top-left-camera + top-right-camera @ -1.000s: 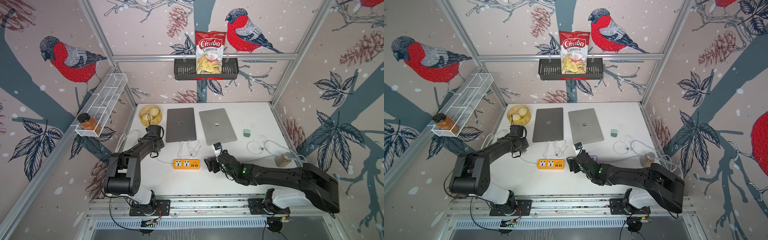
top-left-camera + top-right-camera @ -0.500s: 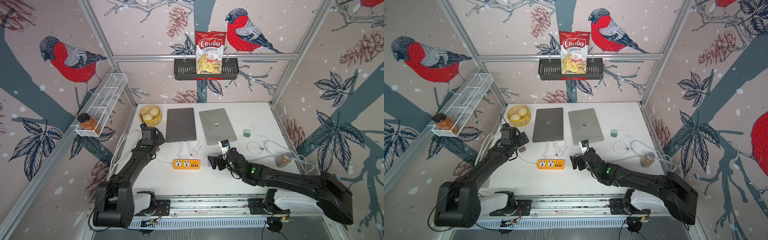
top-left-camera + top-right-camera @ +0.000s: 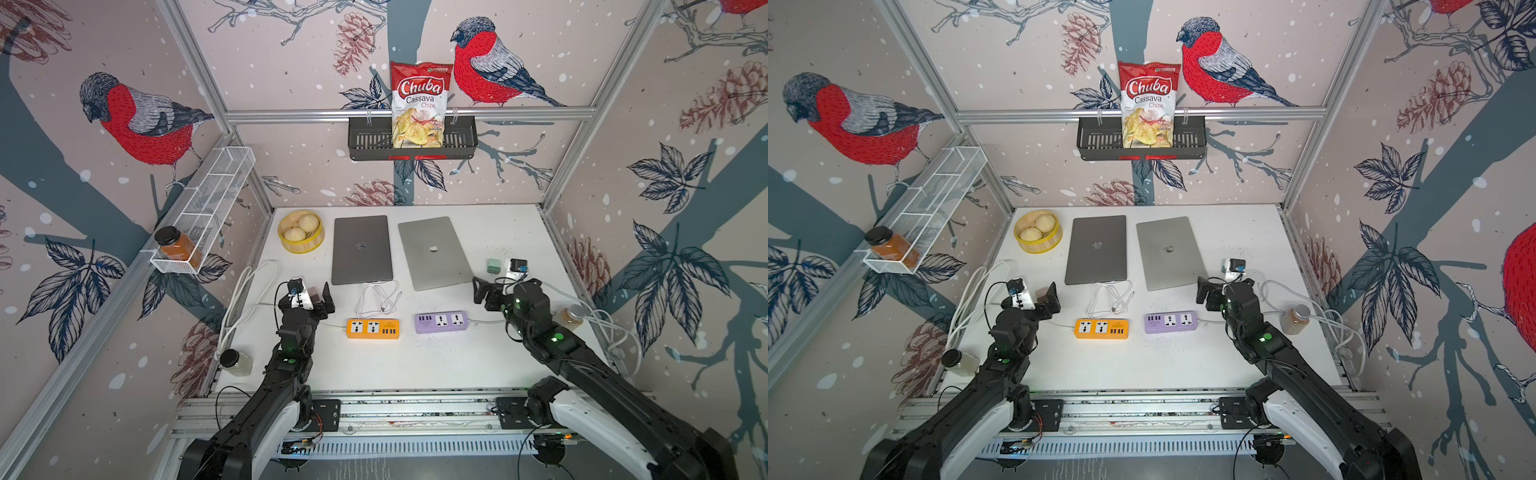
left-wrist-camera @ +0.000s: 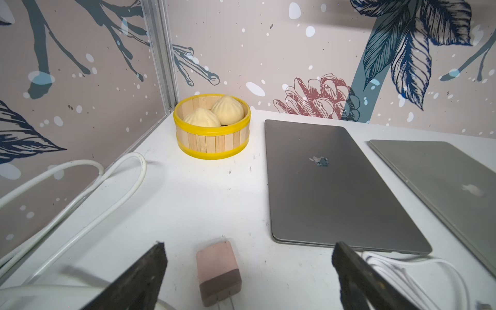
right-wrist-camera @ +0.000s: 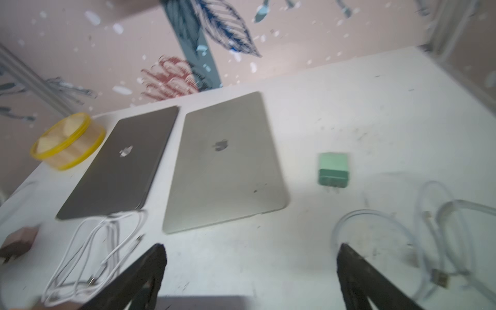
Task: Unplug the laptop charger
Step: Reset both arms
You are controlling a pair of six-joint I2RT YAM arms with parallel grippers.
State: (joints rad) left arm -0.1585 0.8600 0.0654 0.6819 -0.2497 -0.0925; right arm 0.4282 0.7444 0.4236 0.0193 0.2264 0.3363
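At the left edge of the bench (image 3: 415, 365), a thick white cable (image 3: 245, 291) is looping along the wall, and a bamboo steamer (image 4: 212, 142) holding two buns (image 4: 228, 110) is sitting in the far left corner. The left end effector (image 4: 249, 248) is hovering over the bench with its fingers spread wide apart and gripping nothing. The pink charger brick (image 4: 217, 271) is lying flat on the bench below those fingers, touching neither, with its prongs pointing toward the wrist camera. To its right, a dark grey laptop (image 3: 361, 249) is lying closed, and a coiled white USB cable (image 3: 378, 299) is resting just in front of it. An orange power strip (image 3: 372, 328) is lying nearer the robot, apart from the pink brick. A closed silver laptop (image 3: 434, 251) is lying beside the grey one, with a purple power strip (image 3: 441, 322) in front of it. The right end effector (image 5: 251, 248) is hanging near the silver laptop's front right corner, its fingers likewise wide apart and empty; its wrist view is blurring. The green charger brick (image 5: 332, 169) is lying on the bench right of the silver laptop, apart from both strips. Further right, loose white cables (image 3: 602, 320) are curling around a small jar (image 3: 569, 318).
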